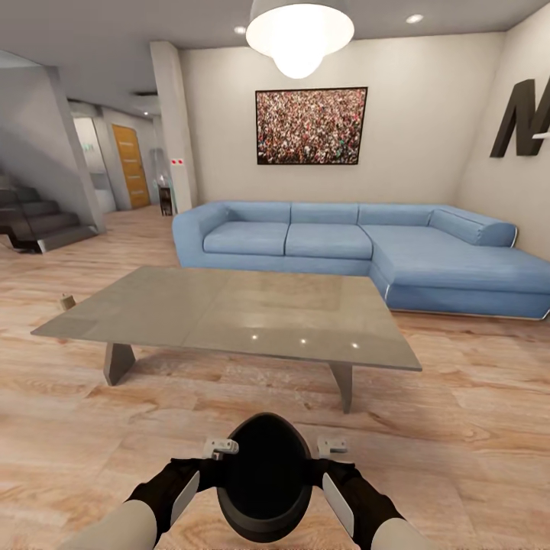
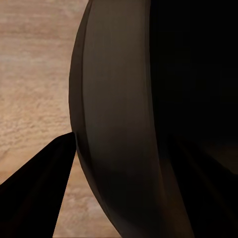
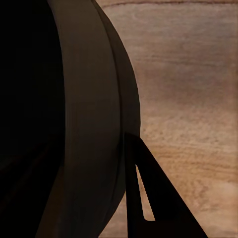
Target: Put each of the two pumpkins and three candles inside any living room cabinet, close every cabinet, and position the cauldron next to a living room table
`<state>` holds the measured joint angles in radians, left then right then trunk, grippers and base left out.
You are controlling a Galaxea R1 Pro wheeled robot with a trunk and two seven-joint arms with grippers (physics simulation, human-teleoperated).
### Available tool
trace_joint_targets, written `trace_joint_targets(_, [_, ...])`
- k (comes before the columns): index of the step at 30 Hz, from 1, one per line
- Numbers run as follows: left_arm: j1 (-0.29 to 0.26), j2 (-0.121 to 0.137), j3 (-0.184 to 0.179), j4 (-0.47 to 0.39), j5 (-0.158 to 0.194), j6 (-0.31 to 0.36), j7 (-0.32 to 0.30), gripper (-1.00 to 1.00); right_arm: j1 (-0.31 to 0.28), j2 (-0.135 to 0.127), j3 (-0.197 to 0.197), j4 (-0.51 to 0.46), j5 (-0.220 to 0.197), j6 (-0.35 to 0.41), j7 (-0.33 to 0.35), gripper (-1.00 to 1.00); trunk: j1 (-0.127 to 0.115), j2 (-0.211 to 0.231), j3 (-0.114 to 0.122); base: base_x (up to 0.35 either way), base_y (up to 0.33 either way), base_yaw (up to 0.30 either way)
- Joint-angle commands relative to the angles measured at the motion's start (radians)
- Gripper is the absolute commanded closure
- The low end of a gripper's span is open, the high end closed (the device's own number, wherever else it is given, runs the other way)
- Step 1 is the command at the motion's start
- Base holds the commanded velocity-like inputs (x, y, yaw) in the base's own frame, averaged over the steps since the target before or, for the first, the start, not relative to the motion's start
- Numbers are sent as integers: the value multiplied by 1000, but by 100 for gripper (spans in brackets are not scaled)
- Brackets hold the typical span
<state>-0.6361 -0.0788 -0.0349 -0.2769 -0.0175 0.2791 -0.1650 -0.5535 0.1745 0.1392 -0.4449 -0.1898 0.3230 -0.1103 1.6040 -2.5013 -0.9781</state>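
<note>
The black round cauldron (image 1: pixel 263 477) hangs low in front of me, held between both arms above the wooden floor. My left gripper (image 1: pixel 221 457) is shut on its left rim and my right gripper (image 1: pixel 309 457) on its right rim. The left wrist view has the cauldron's dark wall (image 2: pixel 114 124) with one finger (image 2: pixel 34 188) outside it. In the right wrist view the wall (image 3: pixel 89 124) curves past an outer finger (image 3: pixel 148 203). The grey low table (image 1: pixel 229 309) stands just beyond the cauldron. Pumpkins and cabinet are out of view. A small pale object (image 1: pixel 67 302), perhaps a candle, lies on the floor.
A blue corner sofa (image 1: pixel 359 244) runs behind the table and along the right wall. Stairs (image 1: pixel 34 218) rise at the far left, with a hallway and an orange door (image 1: pixel 131 164) beyond. Open wooden floor (image 1: pixel 473 428) lies between me and the table.
</note>
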Motion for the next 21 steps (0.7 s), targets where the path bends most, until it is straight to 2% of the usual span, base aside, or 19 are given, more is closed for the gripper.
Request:
trace_joint_targets(1, [-1, 1, 1, 1, -4, 6, -3, 100, 0, 0, 16, -27, -23, -33, 3, 100, 0, -1, -2, 0, 0, 0])
trace_joint_targets(9, [-1, 1, 1, 1, -4, 6, -4, 100, 0, 0, 16, -27, -24, -33, 3, 100, 0, -1, -3, 0, 0, -52])
trace_joint_targets(21, [-1, 1, 1, 1, -4, 6, -4, 100, -1, 0, 16, -28, -23, -33, 3, 100, 0, -1, -3, 0, 0, -257])
